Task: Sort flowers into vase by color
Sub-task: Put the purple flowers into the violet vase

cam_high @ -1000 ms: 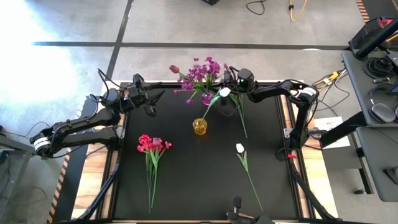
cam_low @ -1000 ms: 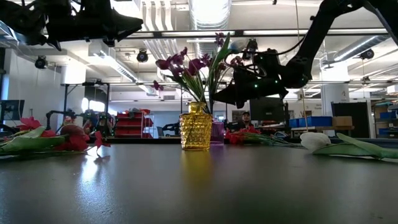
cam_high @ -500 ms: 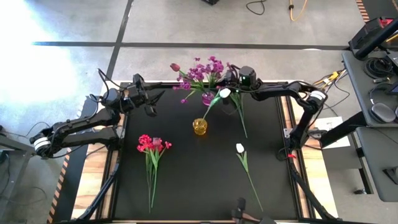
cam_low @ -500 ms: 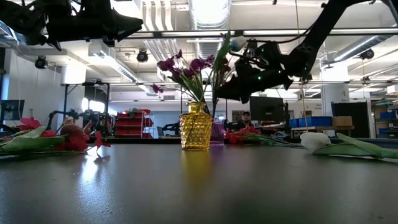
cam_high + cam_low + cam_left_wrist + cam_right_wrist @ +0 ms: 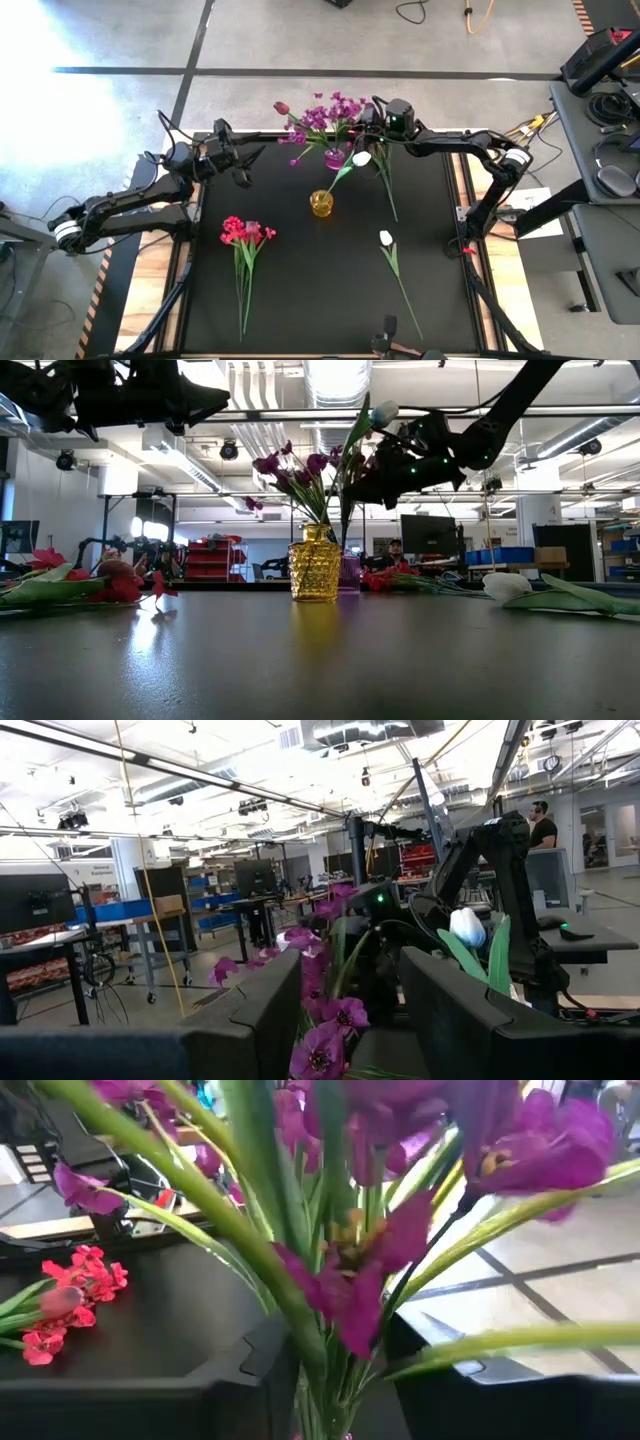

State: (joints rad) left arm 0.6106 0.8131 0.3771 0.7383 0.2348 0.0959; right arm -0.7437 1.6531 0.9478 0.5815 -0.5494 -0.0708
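A black table (image 5: pixel 300 300) in a busy workshop, with shelves and monitors behind. My right pincer (image 5: pixel 370 128) hung at the far edge over the purple vase (image 5: pixel 334 157). Its jaws stood part-open astride the purple flowers (image 5: pixel 325 112) and clamped on nothing I could see. One white tulip (image 5: pixel 362 157) leaned out of the yellow vase (image 5: pixel 321 203) at mid-table. A second white tulip (image 5: pixel 386 238) lay flat to the right and the red flowers (image 5: pixel 245 233) lay to the left. My left pincer (image 5: pixel 240 172) waited wide and empty at the far-left corner. These stems looked light, thin and springy, with soft blooms, so I judged the bare mid-stem the place to pinch. Both vases seemed easy to tip. The near half of the table offered open room, while the back edge was crowded.
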